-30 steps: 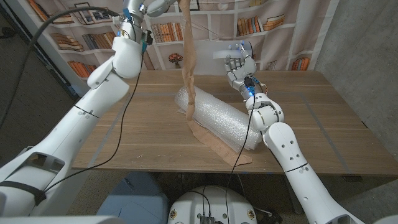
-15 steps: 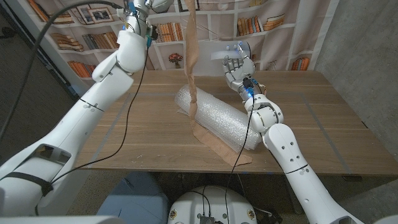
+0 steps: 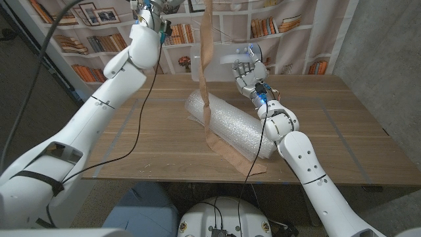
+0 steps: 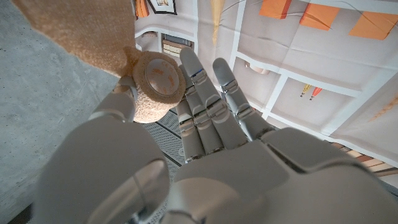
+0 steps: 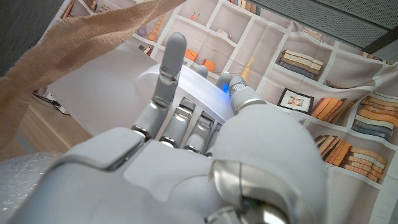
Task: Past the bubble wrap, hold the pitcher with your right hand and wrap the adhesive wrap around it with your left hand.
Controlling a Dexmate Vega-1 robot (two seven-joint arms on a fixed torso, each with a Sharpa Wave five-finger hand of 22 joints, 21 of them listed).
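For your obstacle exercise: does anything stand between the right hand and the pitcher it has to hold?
Nothing visible. The right hand is raised, closed around the pitcher's handle. The tan wrap hangs down onto the bubble wrap roll's left part, aside from that hand.

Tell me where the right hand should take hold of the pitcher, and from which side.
The handle, taken from the right. The roll of bubble wrap lies on its side, aslant on the table, and the tan adhesive wrap crosses its far part. The right hand already holds the pitcher beyond it.
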